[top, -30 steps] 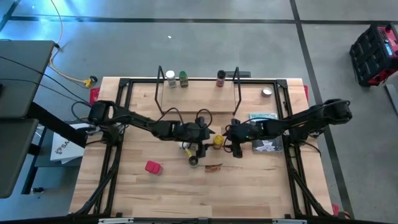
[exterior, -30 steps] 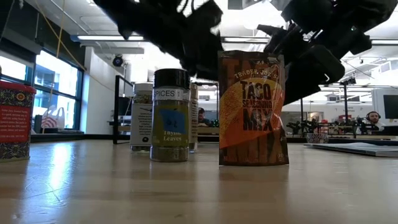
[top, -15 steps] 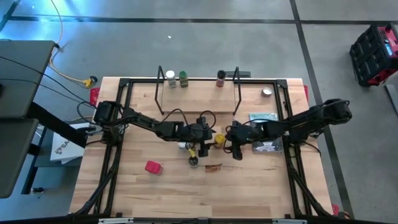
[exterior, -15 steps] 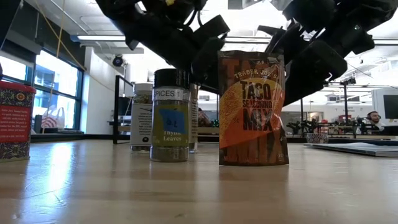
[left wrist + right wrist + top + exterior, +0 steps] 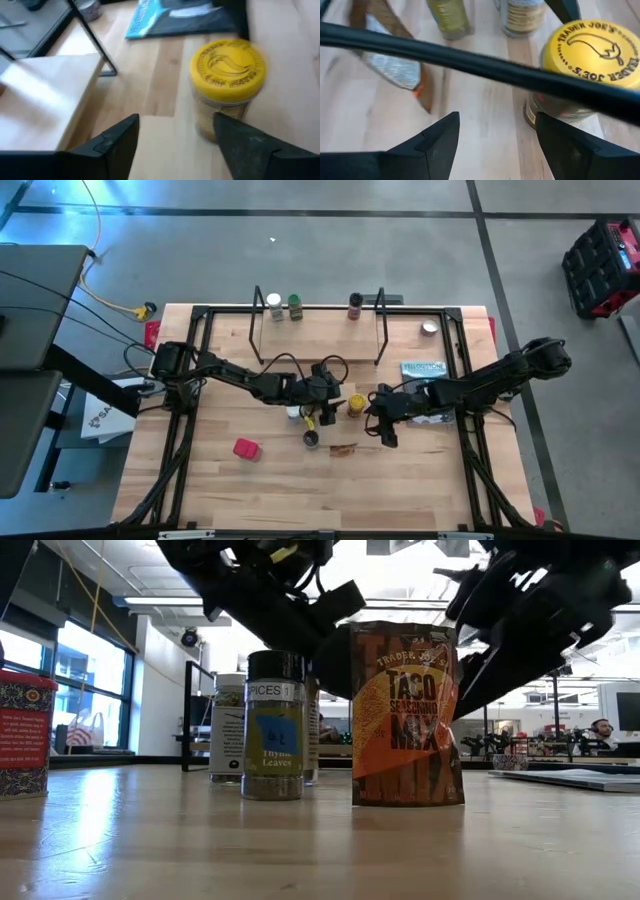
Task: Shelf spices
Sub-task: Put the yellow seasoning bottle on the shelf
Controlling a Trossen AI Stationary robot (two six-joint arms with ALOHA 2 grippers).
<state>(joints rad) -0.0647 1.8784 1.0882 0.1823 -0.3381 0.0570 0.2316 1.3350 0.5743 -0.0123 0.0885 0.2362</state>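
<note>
A yellow-lidded jar (image 5: 353, 404) stands mid-table between my two grippers. My left gripper (image 5: 175, 145) is open, just left of the jar (image 5: 227, 75), which stands beyond one fingertip, untouched. My right gripper (image 5: 495, 145) hovers open to the right of the same jar (image 5: 590, 50). A dark-lidded thyme jar (image 5: 274, 725), a white jar (image 5: 228, 730) and the brown taco packet (image 5: 405, 715) stand nearer the front edge, with a red box (image 5: 246, 448) to their left. The shelf (image 5: 320, 315) at the far edge holds three jars.
A flat book (image 5: 425, 370) lies under my right arm. A small silver tin (image 5: 429, 328) sits at the far right. The end of the shelf board (image 5: 45, 100) and its wire upright (image 5: 92, 37) stand close to my left gripper. A black cable (image 5: 470, 60) crosses the right wrist view.
My right gripper has drawn back a little toward the table's near right and rolled slightly, still open. My left gripper has sunk a little and tipped further down beside the yellow-lidded jar, still open. The yellow-lidded jar has shifted slightly to the right; no other jar or packet has moved.
</note>
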